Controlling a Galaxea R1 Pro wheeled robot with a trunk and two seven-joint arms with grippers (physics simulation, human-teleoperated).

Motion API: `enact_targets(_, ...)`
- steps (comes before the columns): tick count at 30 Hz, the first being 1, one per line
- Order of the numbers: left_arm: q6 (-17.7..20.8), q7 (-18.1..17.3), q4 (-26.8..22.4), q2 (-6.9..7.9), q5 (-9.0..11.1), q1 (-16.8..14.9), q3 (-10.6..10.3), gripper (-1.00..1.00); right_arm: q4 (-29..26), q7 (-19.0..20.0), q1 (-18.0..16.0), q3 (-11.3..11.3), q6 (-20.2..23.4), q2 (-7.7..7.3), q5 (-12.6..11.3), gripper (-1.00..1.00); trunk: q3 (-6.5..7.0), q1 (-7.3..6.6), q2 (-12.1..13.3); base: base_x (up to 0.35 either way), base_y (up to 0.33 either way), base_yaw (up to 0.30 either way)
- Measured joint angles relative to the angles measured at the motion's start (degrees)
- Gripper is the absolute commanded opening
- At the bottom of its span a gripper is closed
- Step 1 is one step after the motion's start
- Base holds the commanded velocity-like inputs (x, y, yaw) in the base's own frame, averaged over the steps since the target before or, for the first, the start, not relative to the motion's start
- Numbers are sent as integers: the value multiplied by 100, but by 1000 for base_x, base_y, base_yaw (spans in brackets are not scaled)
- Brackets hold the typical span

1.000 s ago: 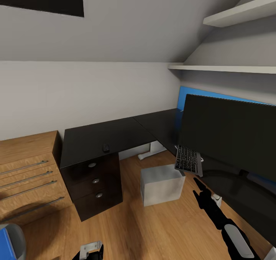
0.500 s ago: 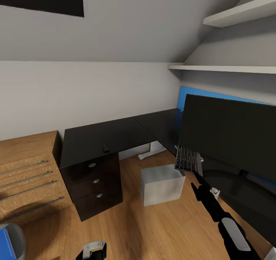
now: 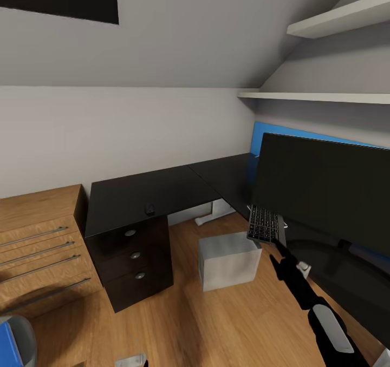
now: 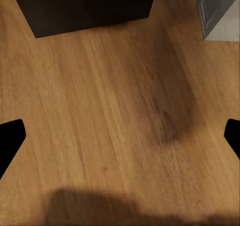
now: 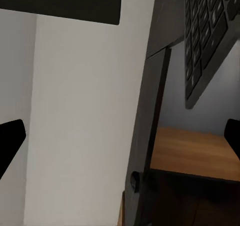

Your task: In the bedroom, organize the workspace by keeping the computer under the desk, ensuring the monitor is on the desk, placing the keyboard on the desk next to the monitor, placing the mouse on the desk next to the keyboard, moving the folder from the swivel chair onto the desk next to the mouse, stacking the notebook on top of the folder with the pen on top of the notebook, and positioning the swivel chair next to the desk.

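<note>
The black desk (image 3: 146, 194) runs along the wall and turns right, where the wide black monitor (image 3: 325, 188) stands. A black mouse (image 3: 149, 209) lies on the desk above the drawers (image 3: 135, 256). The grey keyboard (image 3: 265, 224) sits tilted at the desk's edge below the monitor. My right gripper (image 3: 281, 249) is just under its near end, open, with the keyboard (image 5: 210, 36) off to one side of the fingers (image 5: 10, 141). The grey computer (image 3: 228, 261) stands on the floor by the desk. The swivel chair (image 3: 24, 340) holds the blue folder (image 3: 7, 348). My left gripper (image 3: 131, 362) hangs open over the floor.
A light wooden cabinet (image 3: 38, 248) with bar handles stands left of the desk. White shelves (image 3: 325, 93) hang above the monitor. The left wrist view looks down on wooden floor (image 4: 115, 121) between the drawer unit (image 4: 85, 6) and the computer (image 4: 220, 11).
My right arm has moved only a little, and its gripper is still just under the keyboard. The left gripper has dropped towards the bottom of the head view.
</note>
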Motion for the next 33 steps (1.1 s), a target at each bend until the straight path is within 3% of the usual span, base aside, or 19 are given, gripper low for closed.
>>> enact_targets(33, -4, 4, 8, 8, 16, 1, 7, 100, 307, -14, 0, -3, -43, 16, -8, 100, 0, 0, 0, 0, 27, 0)
